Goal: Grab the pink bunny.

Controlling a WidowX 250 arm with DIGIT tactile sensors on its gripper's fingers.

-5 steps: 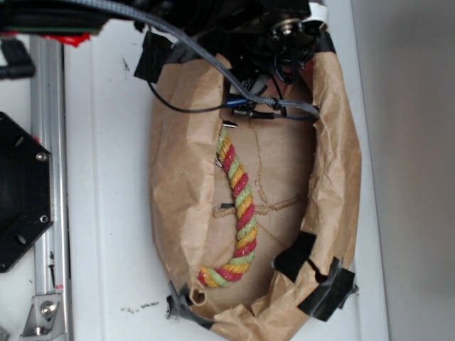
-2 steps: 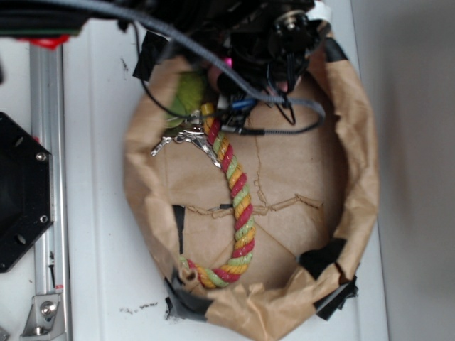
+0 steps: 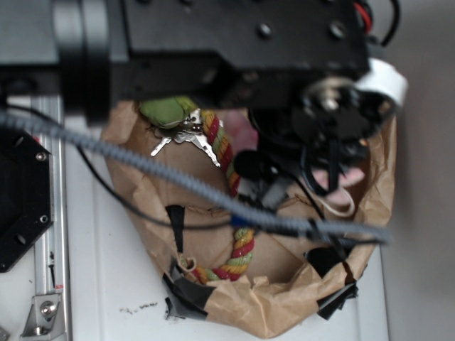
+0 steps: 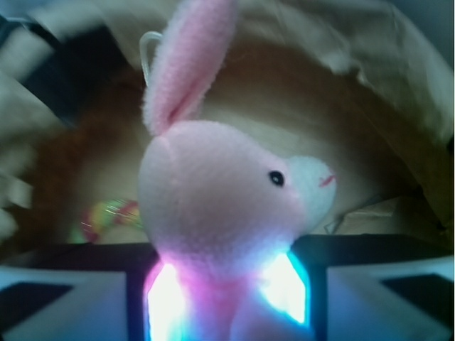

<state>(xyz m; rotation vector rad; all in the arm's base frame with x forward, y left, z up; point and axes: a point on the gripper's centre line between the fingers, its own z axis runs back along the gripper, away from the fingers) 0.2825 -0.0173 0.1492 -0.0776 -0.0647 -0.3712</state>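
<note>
- Brown paper, crumpled and taped into a rough bowl, is sitting on the white worktop in the exterior view, and the black arm is now covering most of its 12 o'clock half; a second ago the hand was already down inside that end, so it has risen and moved across.
- Inside the bowl, the red-yellow-green rope is running from 12 down to 6 o'clock, a green plush toy is lying at 11 o'clock, and a bunch of keys is resting just beside it, touching the rope's upper end.
- Pink patches of the pink bunny are showing at 12 to 3 o'clock under the hand, which is too hidden here to read.
- In the wrist view, the bunny is filling the frame, head upright, one ear pointing to 12 o'clock, pale muzzle facing 3 o'clock.
- The hand's two fingers are pressing against its neck from 7 and 5 o'clock, glowing through the plush, so the hand is pinching the bunny.
- Judging from this, the grab looks made; lifting clear is what remains.
</note>
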